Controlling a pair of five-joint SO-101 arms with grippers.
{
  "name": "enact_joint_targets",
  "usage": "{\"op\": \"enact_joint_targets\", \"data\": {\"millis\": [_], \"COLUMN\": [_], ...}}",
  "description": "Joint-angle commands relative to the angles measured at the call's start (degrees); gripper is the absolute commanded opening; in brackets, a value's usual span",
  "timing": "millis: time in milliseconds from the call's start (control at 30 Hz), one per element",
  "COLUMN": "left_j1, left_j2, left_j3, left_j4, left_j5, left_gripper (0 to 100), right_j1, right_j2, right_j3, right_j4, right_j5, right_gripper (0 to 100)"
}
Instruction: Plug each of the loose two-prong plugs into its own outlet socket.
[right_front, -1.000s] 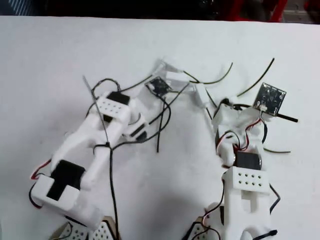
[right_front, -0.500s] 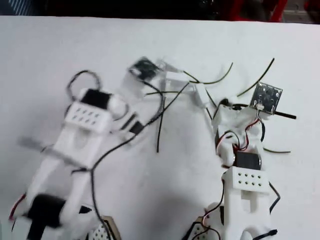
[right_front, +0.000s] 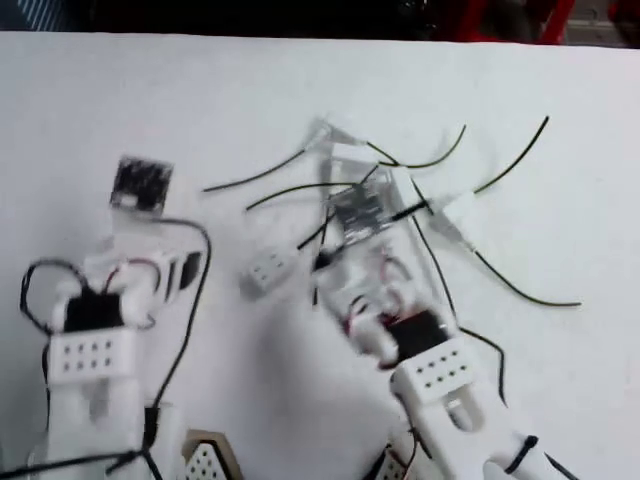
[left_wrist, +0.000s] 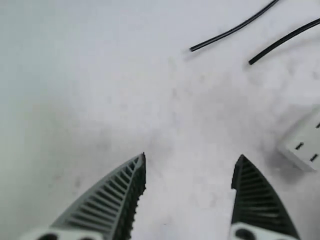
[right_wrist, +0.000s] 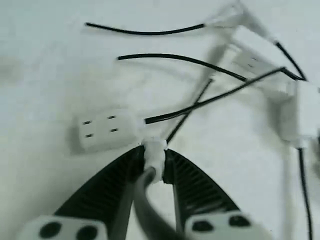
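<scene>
1. Swinging to centre since the earlier frame, the right gripper (right_wrist: 153, 156) clamps a white plug (right_wrist: 153, 149) just beside the outlet socket (right_wrist: 106, 130), while the left arm has pulled away.
2. Left gripper (left_wrist: 191, 167) hangs open over bare desk (left_wrist: 100, 75).
3. Risk: unheld, the socket may slide if the plug pushes off-line.
4. Prongs are hidden; alignment is unclear.

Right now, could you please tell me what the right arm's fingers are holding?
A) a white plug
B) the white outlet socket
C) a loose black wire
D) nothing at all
A: in the right wrist view the right gripper has its fingers closed on a white plug, beside the white outlet socket.
</scene>
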Motion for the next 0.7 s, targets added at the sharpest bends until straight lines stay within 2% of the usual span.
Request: {"op": "enact_joint_targets", "data": {"millis": [0, 100, 200, 467, 667], "left_j1": [-4.62, -5.76, -5.76, -5.85, -5.85], "left_j2": [-8.31, -13.41, -17.71, -23.96, -24.48], "left_j3": [8.35, 14.07, 16.7, 20.66, 20.92], "left_j4": [-6.86, -9.23, -8.97, -8.0, -7.82], "left_j5": [0.7, 0.7, 0.7, 0.35, 0.35], "left_gripper": [28, 28, 28, 28, 28], "right_j1": [-8.84, -14.37, -16.92, -16.66, -12.35], "right_j2": [-0.04, 1.1, 6.55, 29.41, 36.7], "right_j3": [-3.25, -4.4, -8.35, -22.51, -26.2], "right_j4": [-0.04, -0.04, -0.13, -0.22, -2.24], "right_j5": [1.05, 4.04, 5.19, 5.19, 5.1], "right_gripper": [1.7, 1.7, 1.7, 1.7, 1.7]}}
